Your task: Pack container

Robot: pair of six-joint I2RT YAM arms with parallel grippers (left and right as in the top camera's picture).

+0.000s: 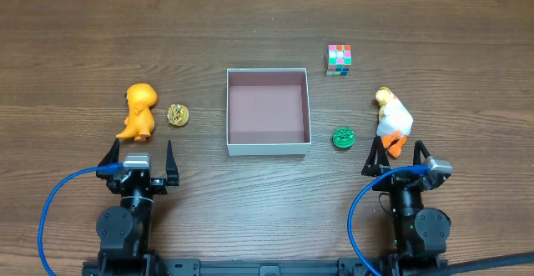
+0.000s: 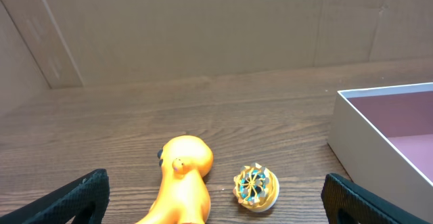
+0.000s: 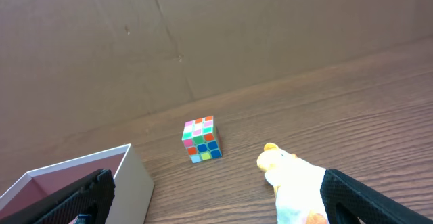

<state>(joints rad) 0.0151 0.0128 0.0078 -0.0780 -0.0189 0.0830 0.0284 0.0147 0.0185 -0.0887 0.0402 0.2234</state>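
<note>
The container (image 1: 268, 148), a shallow square white box with a pinkish-brown floor, sits empty at the table's centre. Left of it lie an orange dinosaur toy (image 1: 138, 111) and a gold round toy (image 1: 178, 115). To its right are a green round toy (image 1: 343, 137), a white-and-yellow duck toy (image 1: 391, 122) and a colour cube (image 1: 339, 59). My left gripper (image 1: 140, 157) is open just short of the dinosaur (image 2: 183, 180) and gold toy (image 2: 256, 187). My right gripper (image 1: 395, 155) is open right in front of the duck (image 3: 294, 183), holding nothing.
The container's white wall shows at the right of the left wrist view (image 2: 369, 153) and at the lower left of the right wrist view (image 3: 132, 180). The cube (image 3: 201, 139) stands beyond the duck. A brown cardboard wall closes the far side.
</note>
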